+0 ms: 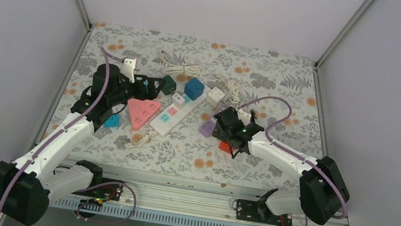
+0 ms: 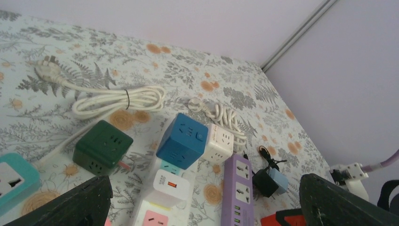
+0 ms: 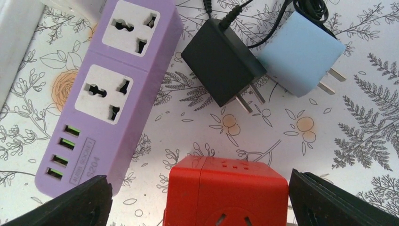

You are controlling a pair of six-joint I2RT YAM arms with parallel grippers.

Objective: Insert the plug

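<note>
1. A flowered cloth covers the table, boxed in by plain pale walls, with sockets and cables scattered across it
2. The black plug lies flat on the cloth over on the right side, between the purple power strip and a pale blue plug that sits just beside it
3. Seen from the right wrist, its long axis runs on a slant: the cord leaves at the upper left end and the two flat pins point lower right, away from the strip. The pale blue plug's pins point much the same way
4. The strip shows two universal outlets, four green USB ports and a small label reading "S204" under a line that ends in "SOCKET"
5. The right gripper hangs over a red cube socket, fingers spread wide and gripping nothing
6. The left gripper is likewise wide open and empty, looking out over a blue cube socket, a green cube socket and a coiled white cable
</note>
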